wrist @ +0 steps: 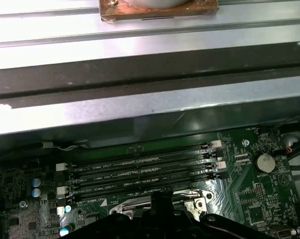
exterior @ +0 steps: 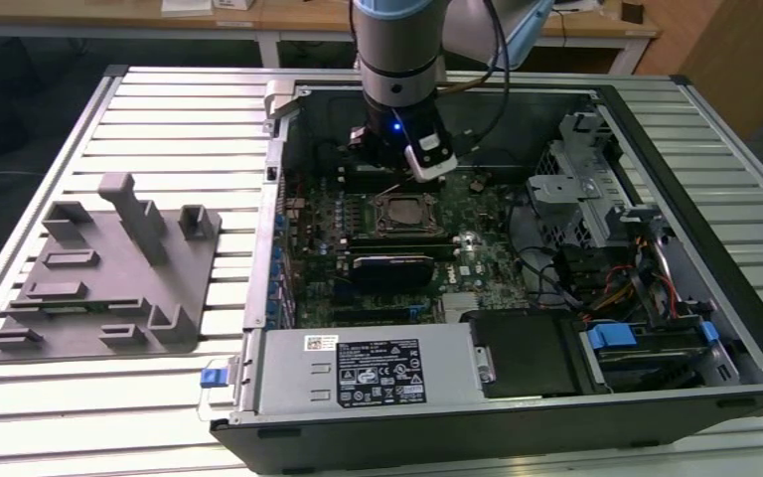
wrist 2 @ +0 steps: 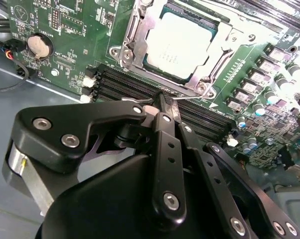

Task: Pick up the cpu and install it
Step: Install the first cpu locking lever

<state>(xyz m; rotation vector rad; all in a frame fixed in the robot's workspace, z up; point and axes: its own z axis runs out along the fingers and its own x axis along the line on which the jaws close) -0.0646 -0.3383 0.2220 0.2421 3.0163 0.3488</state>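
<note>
The cpu [wrist 2: 177, 44], a pale silvery square, lies flat inside the black socket's metal frame [wrist 2: 127, 47] on the green motherboard. My gripper [wrist 2: 162, 102] hangs just above the memory slots [wrist 2: 125, 87] beside the socket, its black fingers closed together with nothing between them. In the exterior view the arm stands over the open computer case, with the gripper [exterior: 388, 177] just behind the socket [exterior: 401, 212]. The first wrist view looks across the memory slots [wrist: 140, 174] to a corner of the socket frame [wrist: 200, 196].
A grey plastic tray [exterior: 103, 278] with upright posts lies on the slatted table at the exterior view's left. The case wall [wrist: 140, 104] rises close behind the memory slots. Drive bays and cables [exterior: 620, 258] fill the case's right, and the power supply [exterior: 369, 368] sits at the front.
</note>
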